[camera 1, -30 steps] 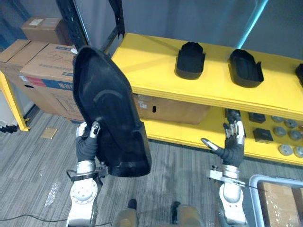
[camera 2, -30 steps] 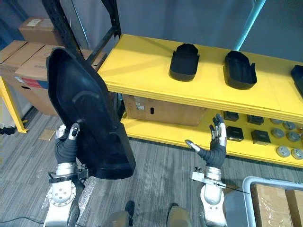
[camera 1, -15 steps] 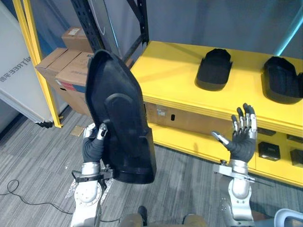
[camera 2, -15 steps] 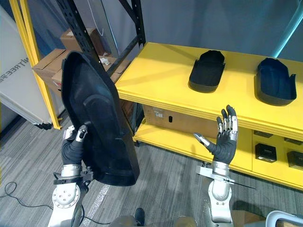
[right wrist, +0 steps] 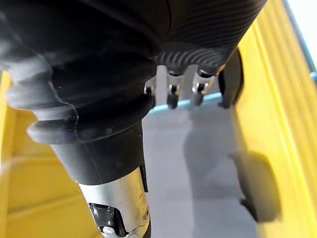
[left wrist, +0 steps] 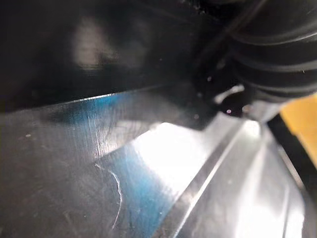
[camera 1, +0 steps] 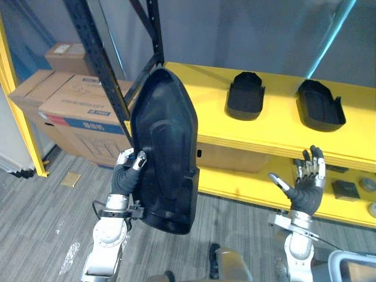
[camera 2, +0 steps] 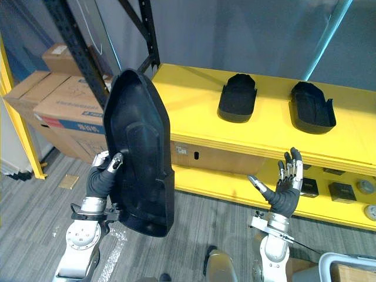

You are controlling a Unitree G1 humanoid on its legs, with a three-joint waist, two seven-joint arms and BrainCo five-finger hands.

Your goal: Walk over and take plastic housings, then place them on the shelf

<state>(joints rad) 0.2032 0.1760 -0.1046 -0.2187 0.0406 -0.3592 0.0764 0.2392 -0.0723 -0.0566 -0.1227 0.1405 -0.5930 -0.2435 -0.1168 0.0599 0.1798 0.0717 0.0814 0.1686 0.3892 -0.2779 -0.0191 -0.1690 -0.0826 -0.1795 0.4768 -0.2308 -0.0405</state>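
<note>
A large black plastic housing [camera 1: 166, 150] stands upright in my left hand [camera 1: 125, 178], whose thumb and fingers are curled round its left edge; its glossy surface [left wrist: 124, 163] shows close up in the left wrist view. It is held in front of the left end of the yellow shelf [camera 1: 282, 126]. Two smaller black housings [camera 1: 245, 96] [camera 1: 320, 105] lie on the shelf's top board. My right hand [camera 1: 305, 187] is raised, palm up, with straight spread fingers [right wrist: 171, 94], holding nothing, in front of the lower shelf board.
A dark steel upright [camera 1: 100, 64] stands at the shelf's left end. Cardboard boxes [camera 1: 70, 106] are stacked on the floor to the left, beside a yellow post [camera 1: 20, 117]. A box [camera 2: 205, 155] sits under the top board. Small dark parts [camera 2: 341, 191] lie on the lower board.
The camera has swung, so the shelf and boxes shifted in view. The housing stays in my left hand, now closer to the shelf's left end. The right hand remains open.
</note>
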